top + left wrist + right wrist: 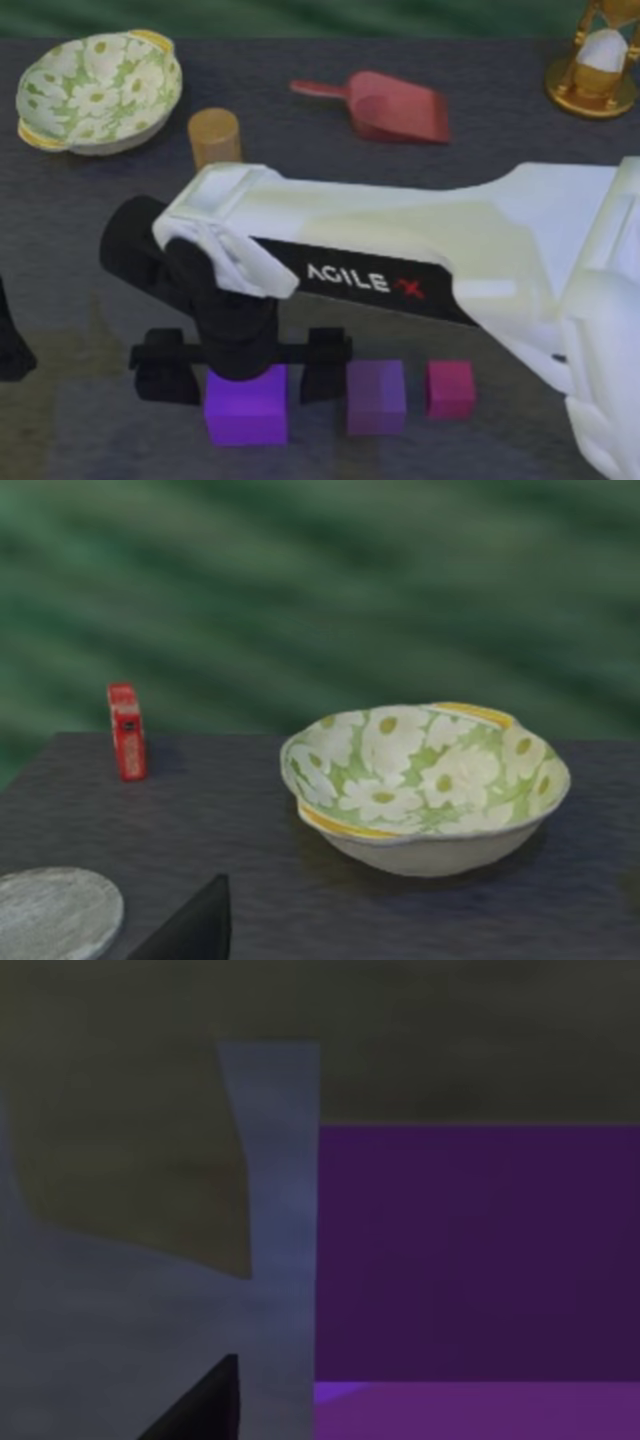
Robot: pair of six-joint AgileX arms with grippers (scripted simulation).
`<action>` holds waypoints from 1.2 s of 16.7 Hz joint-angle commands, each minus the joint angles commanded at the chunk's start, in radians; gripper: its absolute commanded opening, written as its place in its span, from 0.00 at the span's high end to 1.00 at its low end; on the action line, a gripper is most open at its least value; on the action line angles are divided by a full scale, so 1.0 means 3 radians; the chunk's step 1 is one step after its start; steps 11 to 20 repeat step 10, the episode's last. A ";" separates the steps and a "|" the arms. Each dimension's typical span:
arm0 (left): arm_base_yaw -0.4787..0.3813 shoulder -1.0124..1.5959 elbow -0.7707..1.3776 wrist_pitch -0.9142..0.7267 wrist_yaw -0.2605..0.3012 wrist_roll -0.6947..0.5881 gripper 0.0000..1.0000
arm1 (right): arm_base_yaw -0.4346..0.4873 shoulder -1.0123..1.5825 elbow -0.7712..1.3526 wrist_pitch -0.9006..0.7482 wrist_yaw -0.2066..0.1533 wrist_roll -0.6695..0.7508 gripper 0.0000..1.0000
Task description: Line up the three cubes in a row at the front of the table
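Three cubes are seen in a row at the front of the dark grey surface [90, 200]: the bright violet cube [246, 408] leftmost, the dull purple cube [376, 396] just beside it, and the magenta-pink cube [450, 388] to the right. The right pincer [240, 365] is held directly above the violet cube with fingers spread wide, apparently not touching it. Only the left arm [12, 345] is glimpsed at the left edge; its pincer's state cannot be told.

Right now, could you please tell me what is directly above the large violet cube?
The right claw hangs over the large violet cube, open, its fingers spread wider than the cube. The claw's black body covers the cube's rear edge, so any contact there is hidden.
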 joint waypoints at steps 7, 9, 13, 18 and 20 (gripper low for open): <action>0.0000 0.0000 0.0000 0.0000 0.0000 0.0000 0.00 | 0.0031 -0.0074 0.0634 -0.0732 -0.0001 -0.0003 0.00; 0.0000 0.0000 0.0000 0.0000 0.0000 0.0000 0.00 | 0.0032 -0.0098 0.0740 -0.0839 -0.0001 -0.0006 0.00; 0.0000 0.0000 0.0000 0.0000 0.0000 0.0000 0.00 | 0.0032 -0.0099 0.0745 -0.0843 -0.0001 -0.0006 0.00; 0.0000 0.0000 0.0000 0.0000 0.0000 0.0000 0.00 | 0.0032 -0.0099 0.0745 -0.0843 -0.0001 -0.0006 0.00; 0.0000 0.0000 0.0000 0.0000 0.0000 0.0000 0.00 | 0.0032 -0.0099 0.0745 -0.0843 -0.0001 -0.0006 0.00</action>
